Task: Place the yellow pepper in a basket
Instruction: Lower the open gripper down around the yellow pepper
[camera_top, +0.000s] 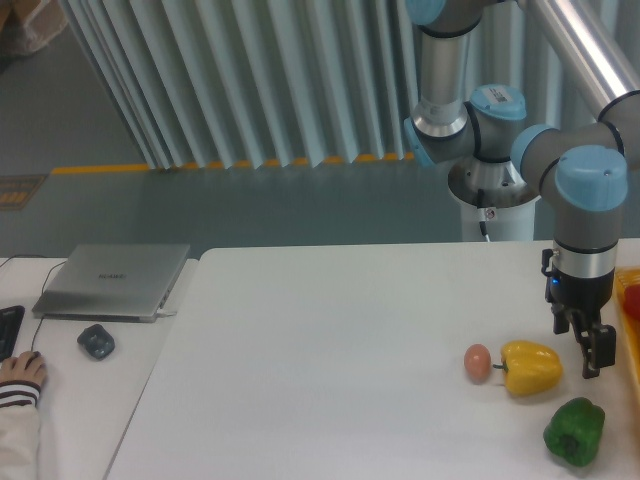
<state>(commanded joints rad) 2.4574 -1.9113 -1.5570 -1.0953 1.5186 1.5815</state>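
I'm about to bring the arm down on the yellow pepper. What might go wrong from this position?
1. The egg sits right beside the yellow pepper, apparently touching its stem, so a nudge may roll it.
2. The gripper hangs to the pepper's right, close to the green pepper, and the fingers might clip it.
3. Only a strip of the basket shows at the frame's right edge, so the drop is hard to judge.

Grey arm with blue joint caps, reaching in from the upper right, folded at the elbow, last link hanging straight down. Claw (587, 352) pointing downward, well above the desk (330, 350) near its right edge. Dark fingers (597, 352) wide open, gripping nothing. Wrist vertical, blue cap on top
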